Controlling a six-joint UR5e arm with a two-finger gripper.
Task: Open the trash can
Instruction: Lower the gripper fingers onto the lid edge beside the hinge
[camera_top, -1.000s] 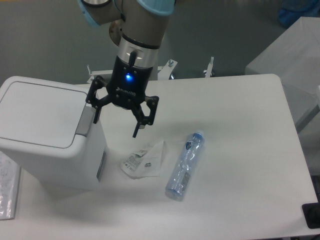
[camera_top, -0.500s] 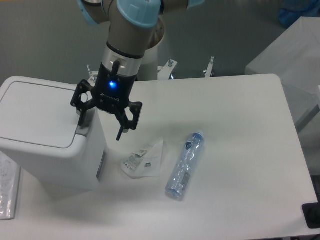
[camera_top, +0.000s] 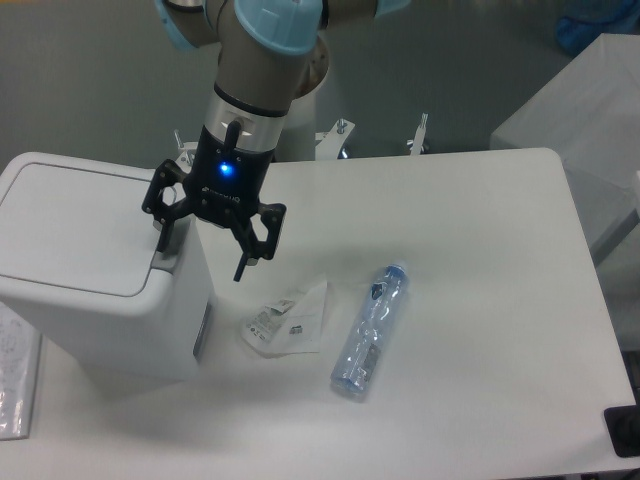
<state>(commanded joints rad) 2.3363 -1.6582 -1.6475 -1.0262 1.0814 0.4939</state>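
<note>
1. Your trash can (camera_top: 90, 270) stood at the left end of the table (camera_top: 480, 300), with its flat lid (camera_top: 75, 225) shut and level. The grey push tab (camera_top: 168, 258) sat on the edge facing the middle of the table.

2. Your gripper (camera_top: 200, 255) was spread wide and held nothing. One finger (camera_top: 163, 232) hung right at the tab, at the lid's edge; the other finger (camera_top: 243, 265) hung out past the can's side wall, over bare table.

3. From this angle you could not tell whether the near finger was already touching the tab or was just above it. I judged the press was at hand and not finished, since the lid showed no gap.

4. To do it well, you needed to keep that fingertip centred on the tab, not on the lid panel beside it. Pushing on the panel would only hold the lid shut.

5. You should have pressed straight down and slowly. The can looked light, and a slanted push might have slid or tipped it.

6. After the press you needed to lift clear at once, because the wrist stood over the lid's free edge and could have blocked its swing.

7. The crumpled wrapper (camera_top: 288, 318) and the plastic bottle (camera_top: 368, 333) lay well apart from the can, out of the way.
</note>
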